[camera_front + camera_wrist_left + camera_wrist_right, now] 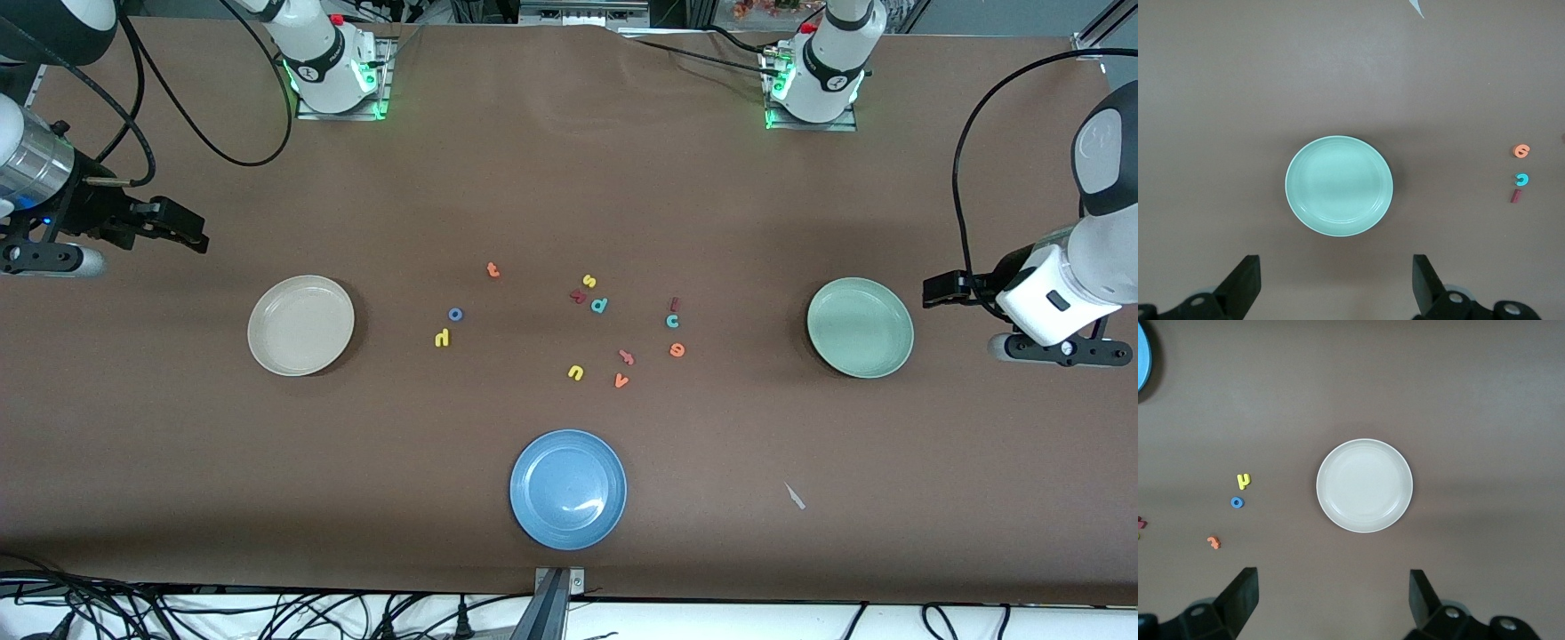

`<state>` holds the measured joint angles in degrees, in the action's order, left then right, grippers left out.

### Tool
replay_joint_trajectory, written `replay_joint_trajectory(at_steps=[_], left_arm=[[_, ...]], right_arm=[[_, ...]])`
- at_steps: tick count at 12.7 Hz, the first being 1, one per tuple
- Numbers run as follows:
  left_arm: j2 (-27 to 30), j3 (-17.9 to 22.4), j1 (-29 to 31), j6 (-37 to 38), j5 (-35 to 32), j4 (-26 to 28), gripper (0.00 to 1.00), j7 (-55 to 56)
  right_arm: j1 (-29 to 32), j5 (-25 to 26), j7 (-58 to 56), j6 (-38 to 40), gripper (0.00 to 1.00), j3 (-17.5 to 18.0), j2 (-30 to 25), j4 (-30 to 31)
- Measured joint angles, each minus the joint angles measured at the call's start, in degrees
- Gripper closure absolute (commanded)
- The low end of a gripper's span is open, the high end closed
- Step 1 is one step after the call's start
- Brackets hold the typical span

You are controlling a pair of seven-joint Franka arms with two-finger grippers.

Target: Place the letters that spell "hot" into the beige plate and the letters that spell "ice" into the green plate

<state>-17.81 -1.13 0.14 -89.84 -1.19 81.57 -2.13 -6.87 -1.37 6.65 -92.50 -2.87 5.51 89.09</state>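
The beige plate (300, 325) (1364, 485) lies toward the right arm's end of the table and holds nothing. Beside it lie the yellow h (442, 338) (1243, 480), blue o (455, 314) (1237, 502) and orange t (492, 269) (1214, 542). The green plate (860, 327) (1339, 186), also bare, lies toward the left arm's end, with the dark red i (675, 304) (1515, 195), teal c (672, 321) (1521, 179) and orange e (677, 350) (1521, 151) beside it. My right gripper (197, 238) (1333, 583) hangs open above the table beside the beige plate. My left gripper (931, 292) (1336, 267) hangs open beside the green plate.
A blue plate (568, 489) (1141, 353) sits nearest the front camera. Spare letters lie mid-table: yellow s (589, 281), red k (579, 296), teal p (599, 306), pink letter (627, 357), yellow u (575, 372), orange v (621, 381). A white scrap (795, 497) (1417, 8) lies near the front edge.
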Motion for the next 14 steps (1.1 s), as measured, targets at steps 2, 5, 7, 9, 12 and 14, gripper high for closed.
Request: replay_joint_trajectory(at_steps=[2,5,7,9,12,14], left_arm=[[0.0,0.0,0.0,0.0,0.0,0.0,0.00,0.0],[0.0,0.0,-0.1,0.0,0.0,0.0,0.00,0.0],[0.0,0.0,-0.1,0.0,0.0,0.0,0.00,0.0],[0.0,0.0,-0.1,0.0,0.0,0.0,0.00,0.0],[0.0,0.0,-0.1,0.0,0.0,0.0,0.00,0.0],[0.0,0.0,-0.1,0.0,0.0,0.0,0.00,0.0]], right_arm=[[0.0,0.0,0.0,-0.1,0.00,0.0,0.2,0.0],[0.1,0.0,0.1,-0.1,0.00,-0.2,0.2,0.0],[0.1,0.0,0.1,0.0,0.00,-0.2,0.2,0.0],[0.1,0.0,0.1,0.0,0.00,-0.3,0.2,0.0],[0.1,0.0,0.1,0.3,0.00,-0.3,0.1,0.0],[0.1,0.0,0.1,1.2,0.00,-0.3,0.1,0.0]])
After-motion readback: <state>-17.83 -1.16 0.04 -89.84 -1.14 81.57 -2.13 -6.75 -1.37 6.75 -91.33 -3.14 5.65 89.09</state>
